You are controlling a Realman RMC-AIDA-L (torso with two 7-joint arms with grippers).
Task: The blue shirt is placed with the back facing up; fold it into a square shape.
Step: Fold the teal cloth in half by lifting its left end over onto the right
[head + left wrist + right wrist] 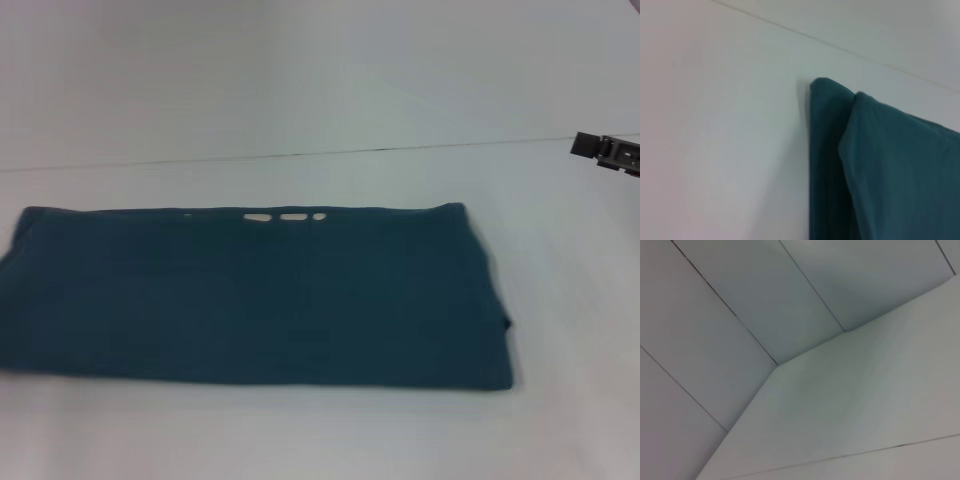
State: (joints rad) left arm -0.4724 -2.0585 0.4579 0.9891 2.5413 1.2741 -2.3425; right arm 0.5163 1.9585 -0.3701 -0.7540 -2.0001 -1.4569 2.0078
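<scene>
The plain dark teal-blue knit shirt (250, 295) is seen lying flat on the white table (320, 110) as a long, wide band, its sleeves already tucked in and small light gaps showing along its far edge, so the lengthwise folds are judged done and the crosswise fold into a square is judged to be the step in hand. For that move, one short end of the shirt would need to be pinched at its corners and carried over toward the other end, with the layers kept aligned so the band is halved cleanly. The black right gripper (608, 151) is caught only at the frame edge, raised and well beyond the shirt's right end, nothing held that can be seen; whether its fingers are spread or closed cannot be told. The left gripper is not shown at all, though from the left wrist view a layered corner of the shirt (880, 170) is seen near that arm.
</scene>
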